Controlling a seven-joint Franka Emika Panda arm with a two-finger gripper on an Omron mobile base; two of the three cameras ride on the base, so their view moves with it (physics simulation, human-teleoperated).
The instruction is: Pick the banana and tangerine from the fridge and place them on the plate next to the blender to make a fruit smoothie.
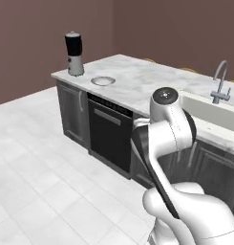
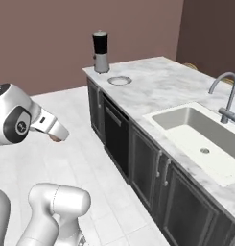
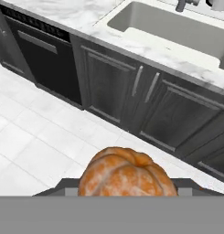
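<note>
Orange tangerine [image 3: 127,172] is held between the fingers over the floor, far from the plate [image 1: 103,81]; it could be dropped if jolted in transit.

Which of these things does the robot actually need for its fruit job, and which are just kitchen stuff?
Needed:
- tangerine, held in the gripper
- plate on the counter

Just there:
- blender beside the plate
- sink
- faucet
- dishwasher
- cabinet doors
</note>
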